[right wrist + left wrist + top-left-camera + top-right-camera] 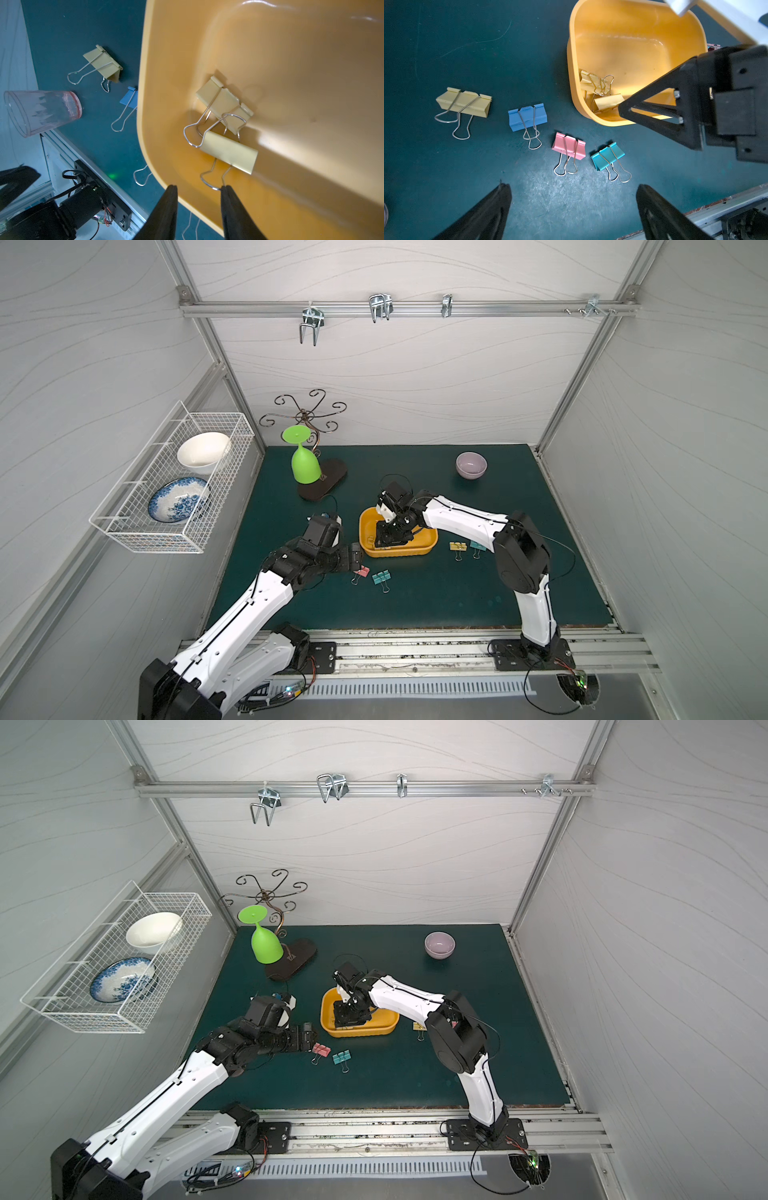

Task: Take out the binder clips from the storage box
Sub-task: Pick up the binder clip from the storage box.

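In the centre of both top views, the storage box (pixel 399 553) sits on the green mat (pixel 457 605), and the right gripper (pixel 198 189) reaches down into its left end. Two yellow binder clips (pixel 224 104) lie inside, huddled in the box's lower-left corner with their handles overlapping. The others are out on the mat: a row of four (pixel 568 145) at the box's lower left and at least two (pixel 457 546) to its right.

The right gripper's jaws stand parted, holding nothing. The wire loop (pixel 202 179) of the nearer clip (pixel 228 153) lies between the tips, and one finger seems to touch the wire, though the view is too tight to be sure. The left gripper (pixel 573 186) hovers spread wide over the row of four.

A good grab likely means centring on the loop, closing firmly on the wire, then lifting slowly and straight up. That way the tangled handles can part and the clip can clear the rim without dragging the light box.
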